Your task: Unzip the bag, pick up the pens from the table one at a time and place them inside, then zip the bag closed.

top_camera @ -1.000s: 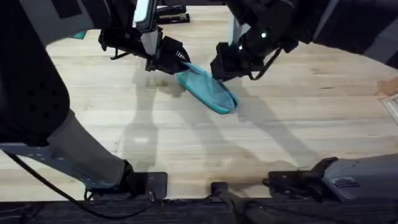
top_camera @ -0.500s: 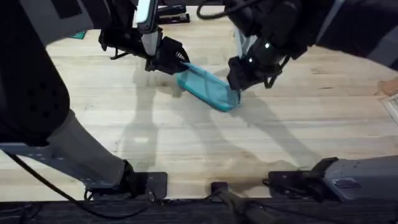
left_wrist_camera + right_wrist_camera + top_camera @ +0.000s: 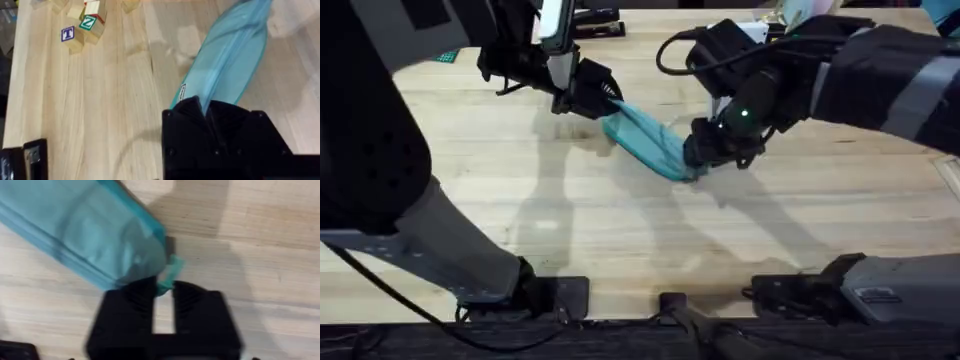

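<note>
1. Right, the bag (image 3: 648,145) lies aslant a little above the middle of the table (image 3: 620,230), one end toward 10 o'clock, the other toward 4.
2. Left gripper (image 3: 603,97) pinches the 10 o'clock end; in its wrist view the black fingers are closed on the fabric beside a small white label, and the zip seam runs away from them.
3. Right gripper (image 3: 697,155) sits at the 4 o'clock end. Its wrist view shows the fingers nearly together on a small teal tab at the bag's corner, probably the zip pull, though it's too blurred to swear to.
4. My read: the zip travel is done, the right gripper is letting go, and the zip looks shut along the visible length.
5. To do it well, the left had to anchor its end firmly and keep the fabric taut while the right drew straight along the seam line, low and steady, never sideways.
6. The risks were the tab slipping or the soft fabric bunching ahead of the slider.
</note>
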Available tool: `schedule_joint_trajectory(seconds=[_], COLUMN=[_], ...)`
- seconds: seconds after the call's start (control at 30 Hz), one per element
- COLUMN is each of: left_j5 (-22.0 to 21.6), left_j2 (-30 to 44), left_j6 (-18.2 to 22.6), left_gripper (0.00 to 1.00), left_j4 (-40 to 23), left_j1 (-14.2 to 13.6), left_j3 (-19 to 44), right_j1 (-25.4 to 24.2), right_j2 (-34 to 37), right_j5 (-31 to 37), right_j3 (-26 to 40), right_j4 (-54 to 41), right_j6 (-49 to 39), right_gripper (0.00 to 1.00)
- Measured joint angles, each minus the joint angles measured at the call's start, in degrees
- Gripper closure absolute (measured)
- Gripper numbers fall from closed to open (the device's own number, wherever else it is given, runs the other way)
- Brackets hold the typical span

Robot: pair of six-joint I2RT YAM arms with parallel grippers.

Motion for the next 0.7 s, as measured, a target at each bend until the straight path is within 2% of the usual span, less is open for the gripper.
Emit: schedule_joint_trajectory(seconds=[0.17, 0.23, 0.37, 0.4, 0.47, 0.5, 0.67, 0.7], left_j5=[-0.9, -1.1, -1.1, -1.2, -1.2, -1.2, -1.3, -1.3], left_j2=[0.0, 0.0, 0.0, 0.0, 0.0, 0.0, 0.0, 0.0], left_j6=[0.0, 0.0, 0.0, 0.0, 0.1, 0.1, -0.1, -0.1], left_gripper=[0.959, 0.959, 0.958, 0.958, 0.947, 0.845, 0.073, 0.027], left_j4=[0.9, 0.9, 0.8, 0.7, 0.7, 0.8, 0.8, 0.7], left_j1=[1.6, 2.0, 2.2, 2.2, 2.2, 2.1, 2.2, 2.2], left_j3=[0.0, 0.0, 0.0, 0.0, 0.0, 0.0, 0.1, 0.1], right_j1=[-0.1, -0.1, 0.0, 0.0, 0.0, 0.0, 0.0, 0.0], right_j2=[-0.3, -0.7, -3.2, -5.8, -7.3, -7.8, -9.0, -9.0], right_j5=[-0.5, -0.7, -1.3, -1.5, -1.7, -1.7, -1.7, -1.7], right_j3=[1.2, 2.8, 7.0, 8.7, 9.0, 9.0, 9.0, 9.0], right_j4=[-1.7, -1.8, -1.4, -1.3, -1.3, -1.3, -1.5, -1.5], right_j6=[0.2, 0.2, 0.2, 0.2, 0.2, 0.2, 0.2, 0.2], right_gripper=[0.064, 0.009, 0.003, 0.003, 0.003, 0.003, 0.004, 0.004])
